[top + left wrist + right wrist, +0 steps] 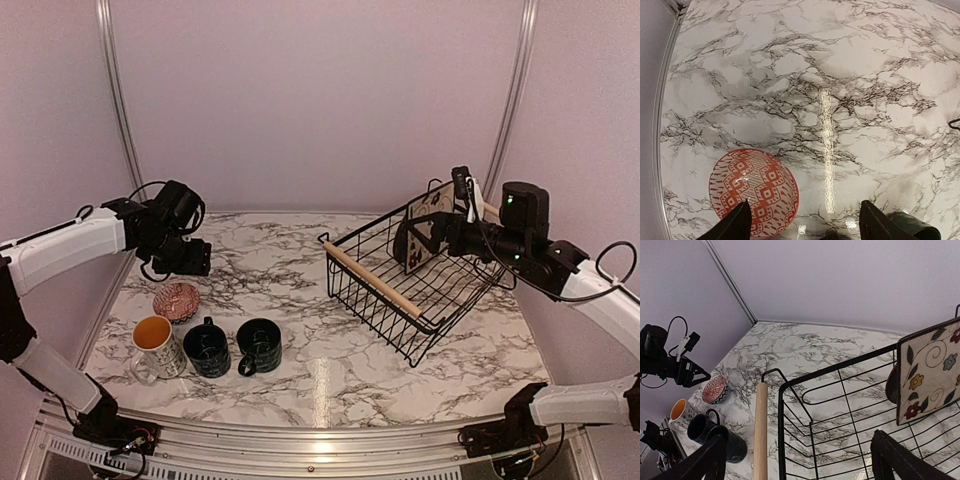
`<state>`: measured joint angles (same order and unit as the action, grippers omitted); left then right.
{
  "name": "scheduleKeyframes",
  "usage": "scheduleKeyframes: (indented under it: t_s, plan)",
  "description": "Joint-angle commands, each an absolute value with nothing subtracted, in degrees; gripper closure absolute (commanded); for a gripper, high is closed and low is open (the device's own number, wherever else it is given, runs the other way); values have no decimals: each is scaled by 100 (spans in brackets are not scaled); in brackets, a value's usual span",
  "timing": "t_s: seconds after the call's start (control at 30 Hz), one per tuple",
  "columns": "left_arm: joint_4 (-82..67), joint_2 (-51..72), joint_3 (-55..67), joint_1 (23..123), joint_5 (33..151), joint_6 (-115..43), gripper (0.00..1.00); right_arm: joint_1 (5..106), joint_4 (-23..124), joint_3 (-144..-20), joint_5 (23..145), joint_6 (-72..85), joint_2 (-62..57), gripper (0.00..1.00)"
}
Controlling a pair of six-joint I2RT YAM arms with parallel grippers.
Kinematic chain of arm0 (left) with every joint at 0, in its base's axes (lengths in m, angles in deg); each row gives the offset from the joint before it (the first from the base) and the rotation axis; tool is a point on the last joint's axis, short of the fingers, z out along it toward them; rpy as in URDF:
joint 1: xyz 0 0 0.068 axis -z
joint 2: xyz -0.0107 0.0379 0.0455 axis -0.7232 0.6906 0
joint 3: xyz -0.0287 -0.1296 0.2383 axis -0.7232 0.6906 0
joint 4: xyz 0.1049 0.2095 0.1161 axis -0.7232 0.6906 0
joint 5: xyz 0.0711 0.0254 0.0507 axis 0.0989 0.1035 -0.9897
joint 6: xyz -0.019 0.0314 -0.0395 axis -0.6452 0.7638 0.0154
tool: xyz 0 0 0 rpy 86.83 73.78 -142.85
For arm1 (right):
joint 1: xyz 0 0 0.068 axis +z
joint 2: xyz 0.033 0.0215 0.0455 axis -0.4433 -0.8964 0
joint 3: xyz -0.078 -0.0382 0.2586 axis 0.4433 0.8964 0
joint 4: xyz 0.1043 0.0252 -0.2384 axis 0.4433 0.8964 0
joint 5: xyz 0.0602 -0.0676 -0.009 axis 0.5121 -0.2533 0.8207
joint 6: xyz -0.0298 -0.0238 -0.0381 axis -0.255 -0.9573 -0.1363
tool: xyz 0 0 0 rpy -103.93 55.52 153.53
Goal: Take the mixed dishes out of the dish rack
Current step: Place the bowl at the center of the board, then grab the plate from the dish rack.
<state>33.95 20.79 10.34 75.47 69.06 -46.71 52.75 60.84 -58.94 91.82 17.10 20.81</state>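
Observation:
The black wire dish rack (385,290) with wooden bar handles stands right of centre. Only the square flowered plate (428,225) and a dark round dish beside it stand in it, upright against the far side; they also show in the right wrist view (929,375). My right gripper (407,243) is open and empty over the rack (840,371), just in front of the plate. The red patterned bowl (177,300), the white mug with orange inside (155,345) and two dark mugs (207,348) (260,345) sit on the table at the left. My left gripper (187,256) is open and empty above the bowl (754,192).
The marble table (290,260) ends at a metal rail in front and at pale walls on the other sides. The rack's near wooden handle (760,435) runs diagonally. A dark mug's rim (915,232) shows under my left gripper's right finger.

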Motion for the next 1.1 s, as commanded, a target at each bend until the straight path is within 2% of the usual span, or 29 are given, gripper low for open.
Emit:
scheduleKeyframes:
  t_s: [0.0,0.3,0.6,1.07]
  plan:
    - [3655,1520,450,7535,7288,-4307,22,5256,6333,-6217,8984,1926,1874,1]
    - [3063,595,-546,7538,7852,-3861,16,5259,6690,-6585,8043,2368,1353,2]
    - [1456,-487,747,7533,7826,-3361,12,5255,7329,-7386,6798,2645,509,1]
    - [1080,-1055,1572,7524,7555,-3134,10,5371,8472,-9452,4908,3624,-1749,2]
